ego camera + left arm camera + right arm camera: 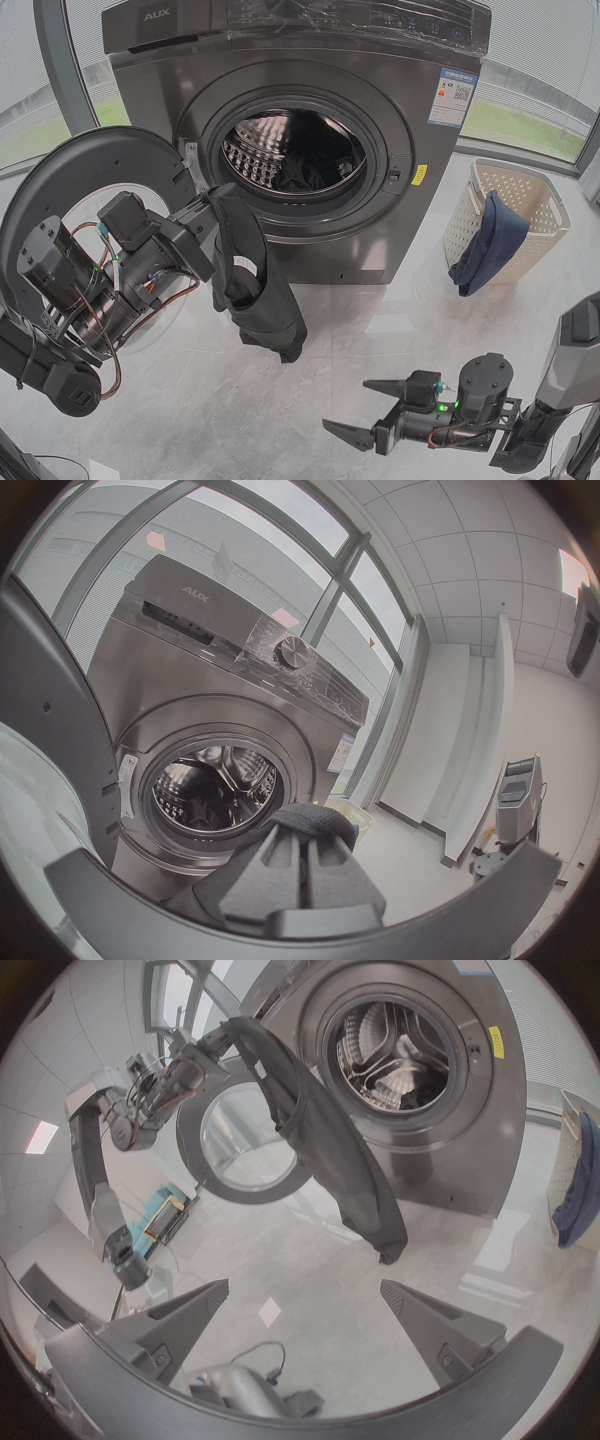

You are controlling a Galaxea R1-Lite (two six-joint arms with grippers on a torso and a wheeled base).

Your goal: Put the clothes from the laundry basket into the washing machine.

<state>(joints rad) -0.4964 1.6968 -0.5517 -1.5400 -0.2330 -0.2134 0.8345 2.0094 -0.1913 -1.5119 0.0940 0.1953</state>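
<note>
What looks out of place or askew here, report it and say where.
The navy garment is draped over the laundry basket rim, hanging down its outer wall toward the floor rather than lying inside. The plastic film on the control panel of the washing machine is wrinkled. The black garment hanging from the left gripper looks fine.

Brand lettering (156,14) on washing machine (350,250) top, energy label (452,98) on front; yellow sticker (419,174) beside latch (394,175)
</note>
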